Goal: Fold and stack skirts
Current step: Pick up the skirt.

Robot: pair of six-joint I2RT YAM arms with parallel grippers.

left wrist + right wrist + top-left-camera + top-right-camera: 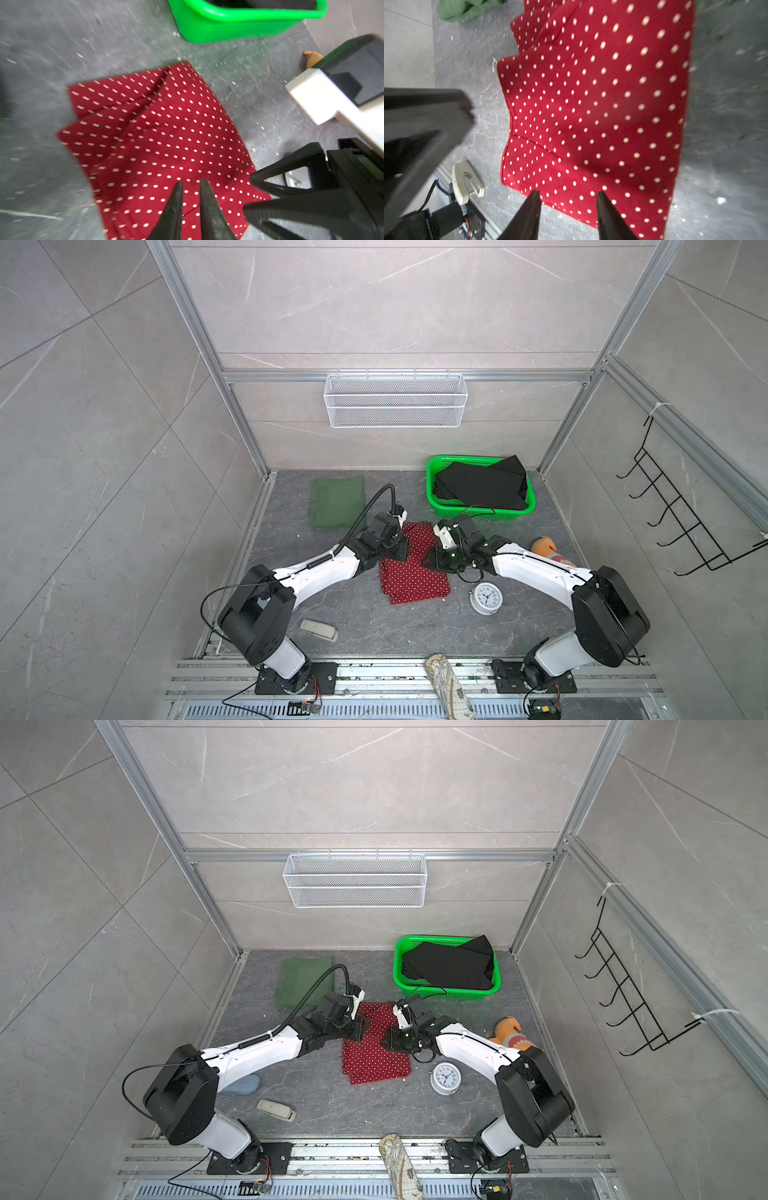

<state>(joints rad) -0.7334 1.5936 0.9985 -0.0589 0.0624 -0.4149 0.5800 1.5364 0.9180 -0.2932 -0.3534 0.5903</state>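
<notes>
The red polka-dot skirt (pixel 415 576) lies in the middle of the grey worktop (pixel 374 626), right between the two arms, where both can reach it. It looks roughly squared off. Its far end is rumpled into overlapping pleats, so I would call the fold unfinished.

The left pincer (pixel 191 182) hangs just over the cloth with its fingers almost together. A thin gap shows between them and there is no fabric in it. The right pincer (pixel 569 192) stands clearly apart over the skirt's opposite border, also empty. One arm on each side makes sense to me: soft cloth taken at two points keeps its shape, while a single pinch would let it slump.

The olive green skirt (pixel 336 504) rests flat and neat near the far left corner, well apart from the red one. It looks like the base of the stack, parked clear of the working area. The black skirt (pixel 478 487) sits bunched in the green basket (pixel 511 514), one corner poking over the rim, and seems not yet handled.

A white alarm clock (pixel 485 597) stands near the red skirt's near corner, by the right arm. Any wide sweep there could knock it.
</notes>
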